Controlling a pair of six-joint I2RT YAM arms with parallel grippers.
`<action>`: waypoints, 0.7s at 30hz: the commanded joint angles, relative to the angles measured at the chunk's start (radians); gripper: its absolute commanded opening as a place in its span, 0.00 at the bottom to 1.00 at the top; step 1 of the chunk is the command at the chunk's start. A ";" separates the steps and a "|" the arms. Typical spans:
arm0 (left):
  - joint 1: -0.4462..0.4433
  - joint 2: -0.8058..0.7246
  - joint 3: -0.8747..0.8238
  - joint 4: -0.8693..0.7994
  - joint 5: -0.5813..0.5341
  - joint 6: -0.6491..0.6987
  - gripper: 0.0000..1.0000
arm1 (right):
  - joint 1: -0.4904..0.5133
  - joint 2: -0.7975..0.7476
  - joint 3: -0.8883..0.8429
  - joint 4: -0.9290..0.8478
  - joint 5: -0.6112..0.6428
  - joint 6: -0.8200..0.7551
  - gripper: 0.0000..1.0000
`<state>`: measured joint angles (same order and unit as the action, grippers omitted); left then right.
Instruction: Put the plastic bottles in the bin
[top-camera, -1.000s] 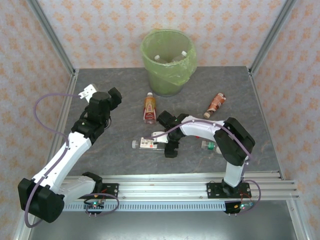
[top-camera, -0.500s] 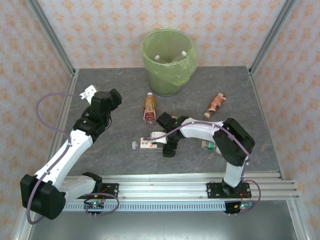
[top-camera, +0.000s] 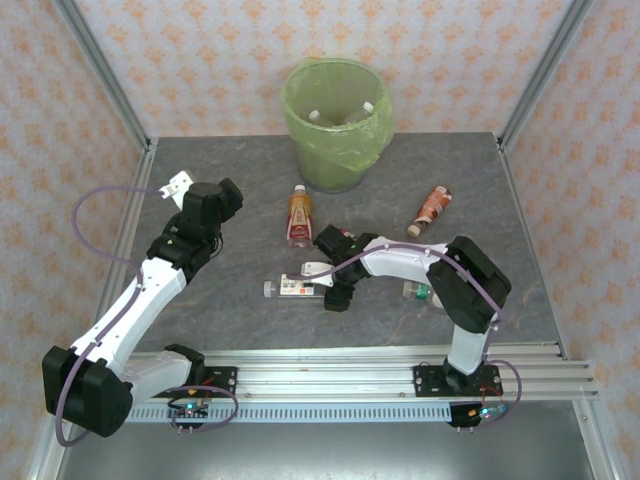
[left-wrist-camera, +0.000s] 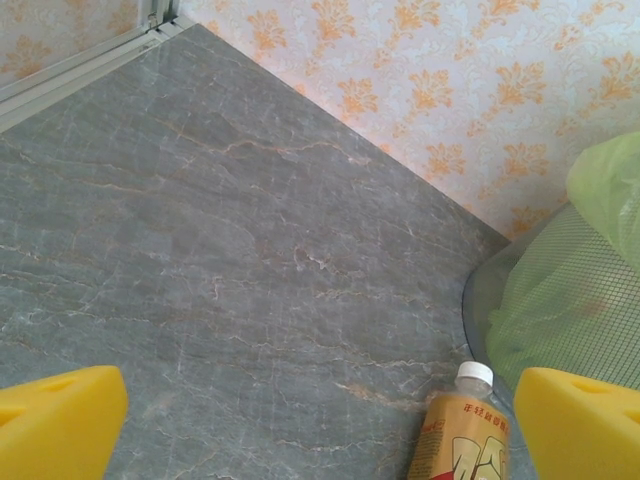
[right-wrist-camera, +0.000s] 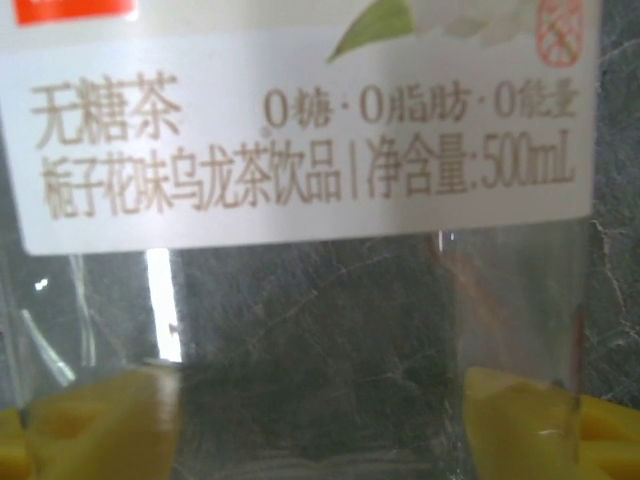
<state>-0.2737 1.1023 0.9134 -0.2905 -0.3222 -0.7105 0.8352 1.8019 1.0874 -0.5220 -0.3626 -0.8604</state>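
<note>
Tabletop (left-wrist-camera: 200, 250) lay bare ahead of my wide-open left gripper (left-wrist-camera: 320, 425) near the bin (top-camera: 335, 150); my right gripper (top-camera: 335, 293) jaws, narrower than before, straddled the white-labelled tea bottle (right-wrist-camera: 300, 120) lying mid-table, though I couldn't confirm a grip.

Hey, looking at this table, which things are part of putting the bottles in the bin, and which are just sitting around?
Part of the job: bin; orange-label bottle; brown-label bottle; white-label bottle; bottle with a green patch, partly behind the right arm; binned bottles.
Not part: grey table; purple cable; aluminium rail.
</note>
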 joint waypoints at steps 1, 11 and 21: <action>0.008 0.002 0.015 -0.034 -0.027 -0.018 1.00 | 0.012 0.003 -0.020 0.020 0.010 0.009 0.65; 0.012 0.006 0.012 -0.033 -0.037 -0.020 1.00 | 0.012 -0.027 -0.022 0.026 0.041 0.004 0.51; 0.016 0.023 0.019 -0.033 -0.035 -0.017 1.00 | 0.012 -0.074 -0.030 0.068 0.069 0.006 0.46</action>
<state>-0.2680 1.1198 0.9134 -0.3004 -0.3225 -0.7109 0.8421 1.7767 1.0672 -0.4953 -0.3290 -0.8600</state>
